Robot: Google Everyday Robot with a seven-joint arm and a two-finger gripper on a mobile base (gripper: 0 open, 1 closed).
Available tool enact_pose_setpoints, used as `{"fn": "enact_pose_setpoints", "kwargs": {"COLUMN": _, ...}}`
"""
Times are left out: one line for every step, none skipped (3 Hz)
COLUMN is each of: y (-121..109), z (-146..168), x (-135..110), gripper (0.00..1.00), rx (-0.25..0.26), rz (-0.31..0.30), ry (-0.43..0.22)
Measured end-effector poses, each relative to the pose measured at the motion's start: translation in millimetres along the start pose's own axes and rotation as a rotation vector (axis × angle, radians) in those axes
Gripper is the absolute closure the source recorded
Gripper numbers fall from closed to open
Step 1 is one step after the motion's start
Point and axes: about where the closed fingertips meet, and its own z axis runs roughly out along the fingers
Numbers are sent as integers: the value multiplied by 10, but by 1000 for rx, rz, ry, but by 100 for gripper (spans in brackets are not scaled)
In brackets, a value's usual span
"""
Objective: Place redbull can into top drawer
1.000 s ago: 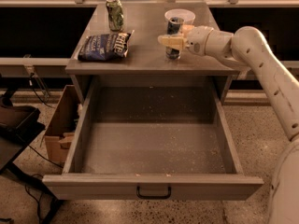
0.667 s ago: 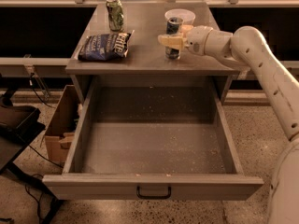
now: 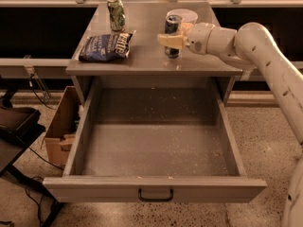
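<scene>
The redbull can (image 3: 173,23) is held upright just above the right half of the cabinet top (image 3: 142,63), just in front of a white tub (image 3: 185,16), so it is outside the top drawer (image 3: 156,187). From your left, 1 cardboard box (image 3: 59,131) is sitting on the floor beside the cabinet. 1 dark chip bag (image 3: 106,46) is lying on the top, with 1 green-and-white can (image 3: 116,14) standing just behind it. The drawer is hanging pulled far out below. On your right, the gripper (image 3: 169,39) is sitting at the redbull can's mid-height, and it is clamping it.
</scene>
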Motion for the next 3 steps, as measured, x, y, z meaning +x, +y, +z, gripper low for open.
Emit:
{"fn": "enact_pose_setpoints", "kwargs": {"y": 490, "z": -413, "x": -549, "gripper": 100, "rx": 7, "rz": -43, "ry": -80}}
{"fn": "enact_pose_setpoints", "kwargs": {"y": 1114, "z": -650, "x": -193, "gripper": 100, "rx": -74, "rz": 28, "ry": -98}}
{"fn": "enact_pose_setpoints", "kwargs": {"y": 1941, "z": -698, "x": 872, "gripper": 100, "rx": -213, "rz": 86, "ry": -25}}
